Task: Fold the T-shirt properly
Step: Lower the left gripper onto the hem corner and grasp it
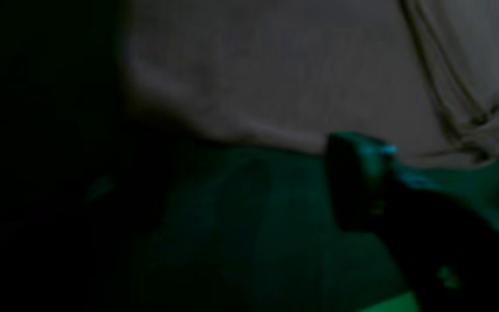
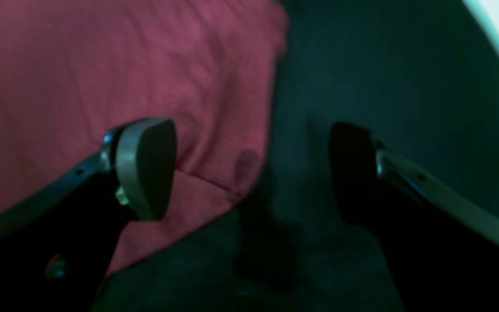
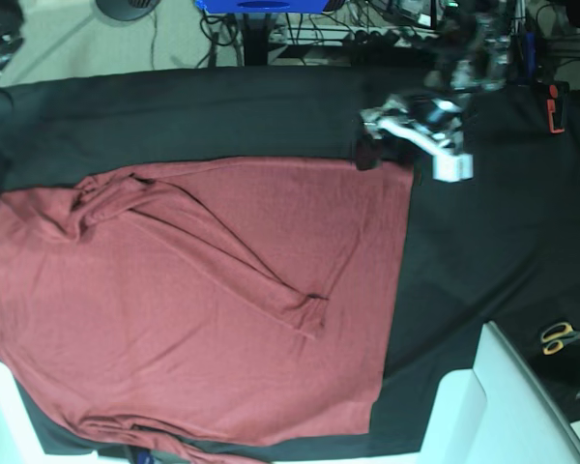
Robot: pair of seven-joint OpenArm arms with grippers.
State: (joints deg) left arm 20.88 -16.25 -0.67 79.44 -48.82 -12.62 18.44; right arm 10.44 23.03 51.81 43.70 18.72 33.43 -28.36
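The black tablecloth (image 3: 483, 242) covers nearly the whole work surface in the base view. On it lies the T-shirt (image 3: 174, 319), brick red and spread flat over the left and middle of the cloth, one long sleeve (image 3: 242, 261) folded diagonally across the body with its cuff near the centre. A second sleeve is bunched along the bottom hem. The shirt's top right corner lies just beside the arm seen at the upper right of the base view.

That arm carries the left gripper (image 3: 372, 145), low over the cloth at the shirt's top corner. In the left wrist view (dark and blurred) both fingers are visible against the cloth, the left one as a dark shape, with the shirt (image 1: 275, 65) lying beyond it and a puckered fold at the right; nothing is seen between the jaws, and they stand wide apart.

The right gripper (image 2: 254, 173) appears only in its own wrist view; the base view does not show it. Its jaws stand wide apart and hold nothing: one finger (image 2: 145, 164) hangs over the red shirt's (image 2: 102, 78) edge, the other over bare black cloth (image 2: 362, 65).

Scissors (image 3: 561, 335) with yellow handles lie at the right edge, well apart from the shirt. A white block (image 3: 503, 406) occupies the lower right corner. No containers hold anything here.
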